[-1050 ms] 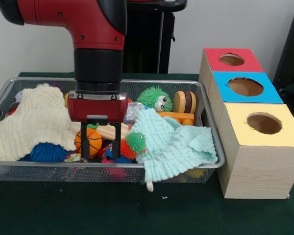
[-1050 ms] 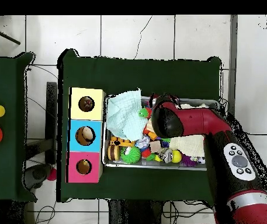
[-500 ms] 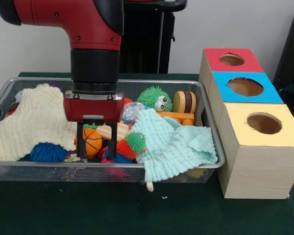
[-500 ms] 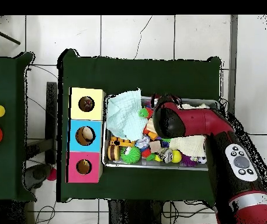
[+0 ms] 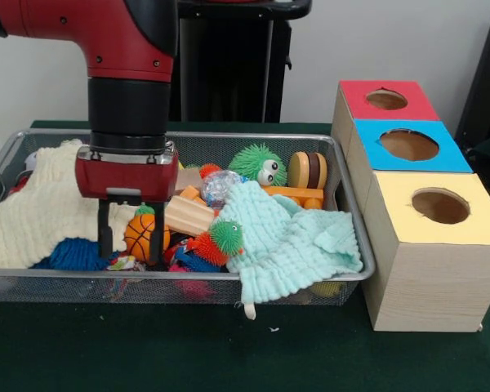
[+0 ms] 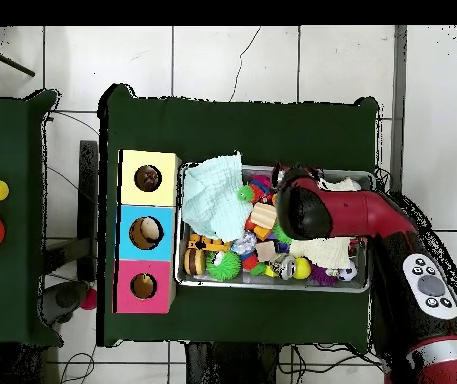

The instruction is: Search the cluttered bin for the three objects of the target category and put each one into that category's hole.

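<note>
While the red and black arm hangs over the wire mesh bin (image 5: 16,282), its black pincer (image 5: 131,243) stands with fingers apart, near the small orange basketball-patterned toy ball (image 5: 139,235). That ball sits off to the right, partly behind the right finger, just beside the cream knitted cloth (image 5: 45,204), so I'd judge the coming move carries the open pincer further left.

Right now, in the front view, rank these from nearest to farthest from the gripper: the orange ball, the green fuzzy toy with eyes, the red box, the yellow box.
1. Orange ball: partly behind the right finger of the gripper, in the bin.
2. Green fuzzy toy: further right, at the bin's back.
3. Yellow box and red box: both outside the bin at the right; too close to call.
</note>
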